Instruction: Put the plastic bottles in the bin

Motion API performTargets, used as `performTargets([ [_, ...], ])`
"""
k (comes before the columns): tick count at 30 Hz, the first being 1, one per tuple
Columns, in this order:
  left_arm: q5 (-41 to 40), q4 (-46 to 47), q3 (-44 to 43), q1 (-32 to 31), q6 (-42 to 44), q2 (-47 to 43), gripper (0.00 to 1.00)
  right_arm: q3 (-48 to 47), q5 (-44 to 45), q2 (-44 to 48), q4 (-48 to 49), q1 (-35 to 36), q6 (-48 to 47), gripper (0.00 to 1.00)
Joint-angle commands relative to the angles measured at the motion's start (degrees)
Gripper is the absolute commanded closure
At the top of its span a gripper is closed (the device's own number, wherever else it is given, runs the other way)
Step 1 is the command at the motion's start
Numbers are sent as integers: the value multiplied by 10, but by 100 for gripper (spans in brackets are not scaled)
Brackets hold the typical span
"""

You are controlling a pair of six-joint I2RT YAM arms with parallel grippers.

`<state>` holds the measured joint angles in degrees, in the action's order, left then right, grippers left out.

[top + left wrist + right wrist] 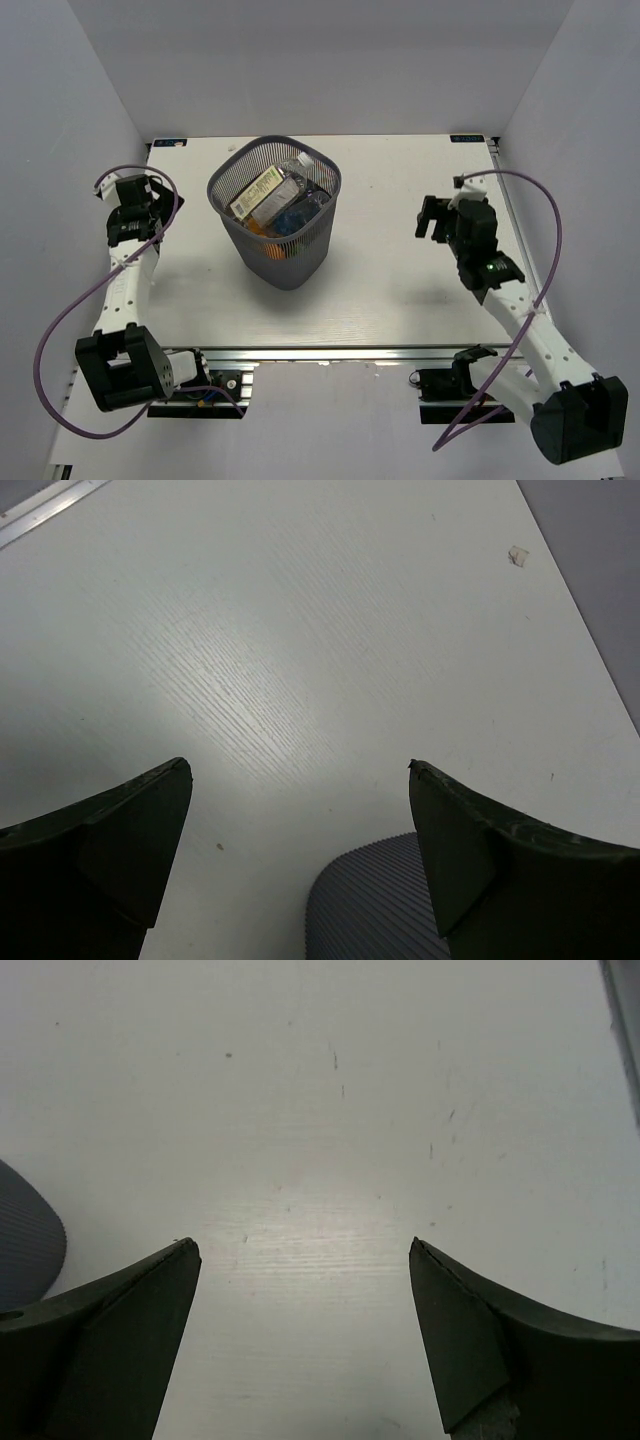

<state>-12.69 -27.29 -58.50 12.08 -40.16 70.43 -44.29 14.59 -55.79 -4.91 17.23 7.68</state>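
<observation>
The plastic bottles [272,200] pile inside the bin [290,262], overlapping, so their count is unclear.

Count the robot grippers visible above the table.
2: the left gripper hangs left of the mesh bin, the right gripper to its right; both are open, none hidden.
</observation>
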Motion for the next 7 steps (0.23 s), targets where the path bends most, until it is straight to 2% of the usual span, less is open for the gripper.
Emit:
performTargets([
  [1,34,47,12,1,-4,1,2,25,-6,57,86,-1,66,11],
  [7,27,54,13,1,-1,8,2,64,25,89,104,-1,66,11],
])
